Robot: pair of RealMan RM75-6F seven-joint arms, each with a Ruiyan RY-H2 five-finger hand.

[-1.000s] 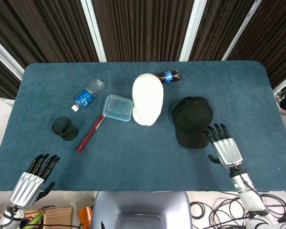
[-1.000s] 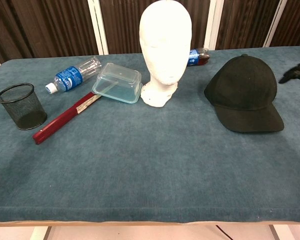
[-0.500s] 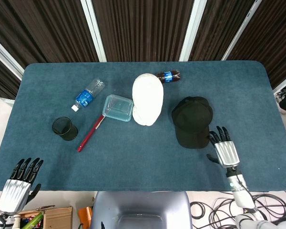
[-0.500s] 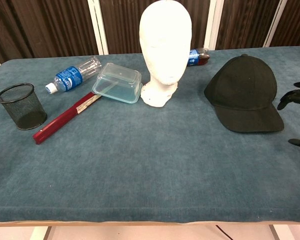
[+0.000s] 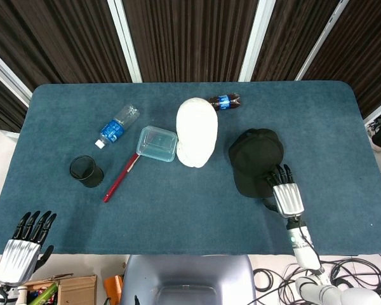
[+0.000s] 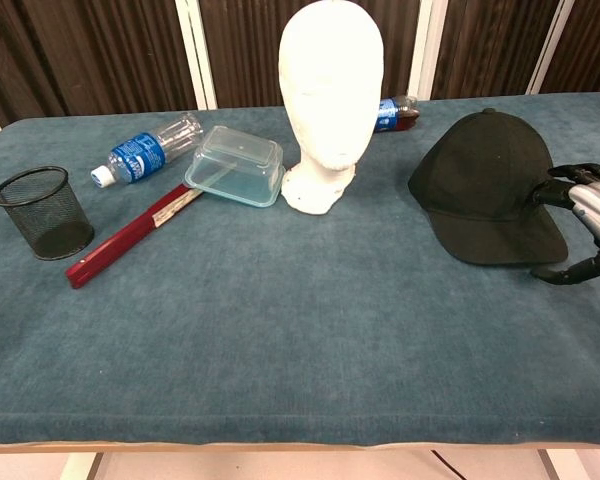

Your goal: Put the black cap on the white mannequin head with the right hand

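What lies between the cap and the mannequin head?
Only bare blue table, as the head view shows: cap and mannequin head stand apart.

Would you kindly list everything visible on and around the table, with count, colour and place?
Black fabric baseball cap: one, black, right of the head.
White mannequin head: one, white, upright at the table's centre.
Clear plastic lidded container: one, clear, just left of the head.
Red flat stick: one, red, front-left of the container.
Black mesh pen cup: one, black, left side.
Clear water bottle with blue label: one, lying at back left.
Dark cola bottle: one, lying behind the head.
Blue cloth-covered table: one.
Right hand: fingers spread at the cap's brim.
Left hand: open, front-left corner.
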